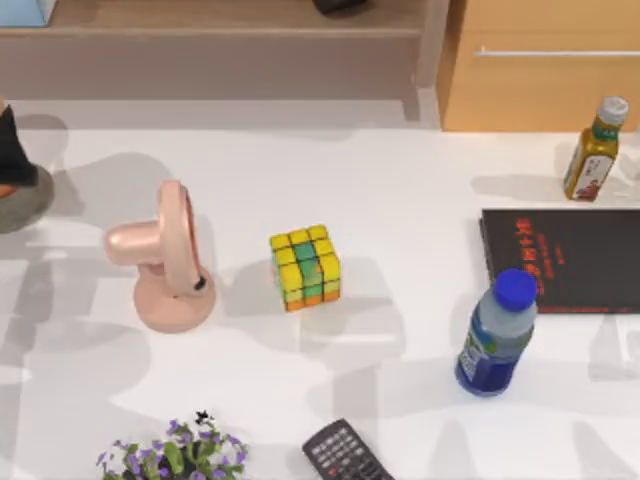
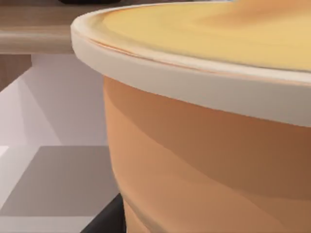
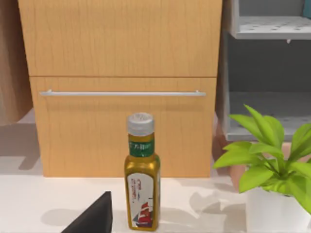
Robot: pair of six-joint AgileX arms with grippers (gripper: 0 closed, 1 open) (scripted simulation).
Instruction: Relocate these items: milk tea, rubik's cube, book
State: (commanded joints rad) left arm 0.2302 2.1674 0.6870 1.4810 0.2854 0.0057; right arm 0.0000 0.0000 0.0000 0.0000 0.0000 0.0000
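Top view: your rubik's cube [image 1: 305, 266] sits mid-surface, between pink fan [image 1: 165, 262] and blue-capped bottle [image 1: 496, 334].
Left wrist view: milk tea [image 2: 209, 145] looms close; left hand state, cannot tell.
Right wrist view: yellow-brown bottle [image 3: 142, 187] before the wooden cabinet [image 3: 121, 73], beside a potted plant [image 3: 269, 170].

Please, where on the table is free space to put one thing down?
Free: the white patch between the cube and the black book, and behind the cube toward the cabinet. Crowded: the right side, with both bottles.
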